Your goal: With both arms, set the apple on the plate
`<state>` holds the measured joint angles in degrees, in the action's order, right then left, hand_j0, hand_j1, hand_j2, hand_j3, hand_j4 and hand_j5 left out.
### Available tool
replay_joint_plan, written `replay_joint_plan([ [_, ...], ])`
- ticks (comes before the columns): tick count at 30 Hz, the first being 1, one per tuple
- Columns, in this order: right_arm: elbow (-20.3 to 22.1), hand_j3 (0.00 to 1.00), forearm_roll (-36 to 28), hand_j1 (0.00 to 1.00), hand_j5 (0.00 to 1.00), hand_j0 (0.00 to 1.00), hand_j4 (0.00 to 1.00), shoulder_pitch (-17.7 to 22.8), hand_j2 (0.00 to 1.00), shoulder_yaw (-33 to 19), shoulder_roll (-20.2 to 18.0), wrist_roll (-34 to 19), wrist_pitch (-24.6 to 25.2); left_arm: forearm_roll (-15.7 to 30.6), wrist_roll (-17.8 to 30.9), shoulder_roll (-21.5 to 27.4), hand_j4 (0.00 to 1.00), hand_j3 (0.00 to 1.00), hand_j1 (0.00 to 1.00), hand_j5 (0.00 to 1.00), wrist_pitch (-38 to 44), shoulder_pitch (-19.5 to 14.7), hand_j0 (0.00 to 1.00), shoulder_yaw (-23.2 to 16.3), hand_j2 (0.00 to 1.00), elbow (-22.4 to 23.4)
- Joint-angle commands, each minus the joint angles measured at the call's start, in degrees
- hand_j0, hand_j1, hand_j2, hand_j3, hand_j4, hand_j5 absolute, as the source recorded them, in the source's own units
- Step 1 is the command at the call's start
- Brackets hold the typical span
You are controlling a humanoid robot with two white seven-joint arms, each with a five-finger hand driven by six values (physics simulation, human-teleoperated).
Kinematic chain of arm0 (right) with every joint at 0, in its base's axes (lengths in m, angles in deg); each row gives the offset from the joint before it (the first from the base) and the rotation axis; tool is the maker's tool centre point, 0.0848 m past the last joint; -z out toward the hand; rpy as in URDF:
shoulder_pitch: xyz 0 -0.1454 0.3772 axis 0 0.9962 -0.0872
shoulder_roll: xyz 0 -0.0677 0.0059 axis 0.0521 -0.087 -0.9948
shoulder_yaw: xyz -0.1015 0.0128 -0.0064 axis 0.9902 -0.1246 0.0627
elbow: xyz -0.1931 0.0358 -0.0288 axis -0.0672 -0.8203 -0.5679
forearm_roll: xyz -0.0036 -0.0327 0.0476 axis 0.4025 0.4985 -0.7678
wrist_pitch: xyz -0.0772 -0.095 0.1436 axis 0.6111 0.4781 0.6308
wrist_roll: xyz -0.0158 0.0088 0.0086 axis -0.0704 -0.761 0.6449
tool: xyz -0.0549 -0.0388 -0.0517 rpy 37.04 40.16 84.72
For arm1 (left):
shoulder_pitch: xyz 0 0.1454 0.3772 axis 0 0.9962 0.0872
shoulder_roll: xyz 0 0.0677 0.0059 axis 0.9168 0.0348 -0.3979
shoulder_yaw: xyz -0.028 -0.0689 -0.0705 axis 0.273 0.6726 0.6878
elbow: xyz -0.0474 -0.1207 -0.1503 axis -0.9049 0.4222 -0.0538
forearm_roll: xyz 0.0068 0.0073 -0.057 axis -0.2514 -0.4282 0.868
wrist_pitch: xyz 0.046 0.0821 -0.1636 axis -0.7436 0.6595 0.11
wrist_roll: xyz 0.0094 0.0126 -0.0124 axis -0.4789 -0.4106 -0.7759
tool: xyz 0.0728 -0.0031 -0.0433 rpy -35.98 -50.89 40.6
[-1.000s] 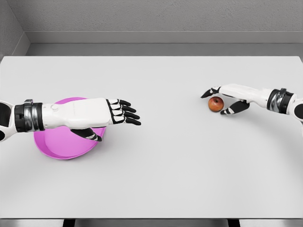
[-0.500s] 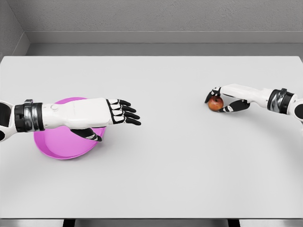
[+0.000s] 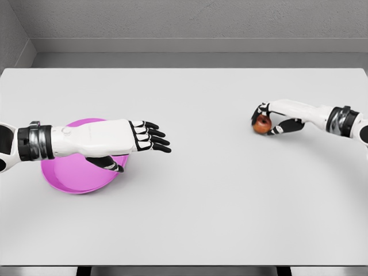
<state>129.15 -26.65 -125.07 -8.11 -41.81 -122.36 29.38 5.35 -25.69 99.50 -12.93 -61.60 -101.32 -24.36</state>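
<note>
Where the pale grey tabletop [image 3: 190,190] meets its far edge, a darker grey floor strip and a rough grey wall close off the room, with another wall angling in at the far left corner. Small, round and red with a paler patch, the apple [image 3: 263,123] sits toward the right edge of the tabletop, around mid-depth. Curled around it is the right hand [image 3: 269,119], dark fingers [image 3: 258,112] wrapped over the top and far side and the thumb pressed in from the near side, so the fruit is clasped. Well apart, near the left edge, lies the round magenta plate [image 3: 75,179], flat on the tabletop. Over it hangs the left hand [image 3: 127,141], fingers stretched out and relaxed, gripping nothing, its white forearm covering much of the plate's far half
</note>
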Motion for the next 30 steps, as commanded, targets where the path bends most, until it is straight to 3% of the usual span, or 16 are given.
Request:
replay_joint_plan([
  [1,3.42,0.51,-1.70,0.51,0.51,0.51,0.51,0.00,0.51,0.13,-0.09,0.03,0.16,0.39,-0.03,0.03,1.00,1.00,1.00,1.00,0.10,-0.09,1.00,0.03,1.00,0.00],
  [4,16.42,0.50,-1.79,0.50,0.50,0.50,0.50,0.18,0.50,5.84,0.00,0.03,0.16,0.39,-0.03,0.03,1.00,1.00,1.00,1.00,0.10,0.00,1.00,0.03,1.00,0.00],
  [6,21.62,0.50,-1.79,0.50,0.50,0.50,0.50,0.09,0.50,8.74,0.53,0.03,0.16,0.39,-0.03,0.03,1.00,1.00,1.00,1.00,0.10,0.00,1.00,0.03,1.00,0.00],
  [18,20.30,0.51,-1.27,0.51,0.51,0.51,0.51,0.00,0.51,11.30,2.29,0.03,0.16,0.39,-0.03,0.03,1.00,1.00,1.00,1.00,0.10,0.00,1.00,0.03,1.00,0.00],
  [19,20.30,0.64,-1.18,0.64,0.64,0.64,0.64,0.00,0.64,11.21,2.29,0.03,0.16,0.39,-0.03,0.03,1.00,1.00,1.00,1.00,0.10,0.00,1.00,0.03,1.00,0.00],
  [20,20.30,0.99,-1.18,0.99,0.99,0.99,0.99,0.00,0.99,10.95,2.38,0.03,0.16,0.39,-0.03,0.03,1.00,1.00,1.00,1.00,0.10,0.00,1.00,0.03,1.00,-0.09],
  [24,20.30,1.00,-1.18,1.00,1.00,1.00,1.00,0.00,1.00,10.59,1.94,0.03,0.16,0.39,-0.03,0.03,1.00,1.00,1.00,1.00,0.10,0.00,1.00,0.03,1.00,-0.09],
  [27,20.13,1.00,-1.62,1.00,1.00,1.00,1.00,0.26,1.00,7.61,1.76,0.03,0.16,0.39,-0.03,0.03,1.00,1.00,1.00,1.00,0.10,0.00,1.00,0.03,1.00,-0.09],
  [30,15.38,1.00,-1.97,1.00,1.00,1.00,1.00,5.62,1.00,-12.95,-0.87,0.03,0.16,0.39,-0.03,-0.93,1.00,1.00,1.00,1.00,0.10,0.18,1.00,-0.32,1.00,0.00],
])
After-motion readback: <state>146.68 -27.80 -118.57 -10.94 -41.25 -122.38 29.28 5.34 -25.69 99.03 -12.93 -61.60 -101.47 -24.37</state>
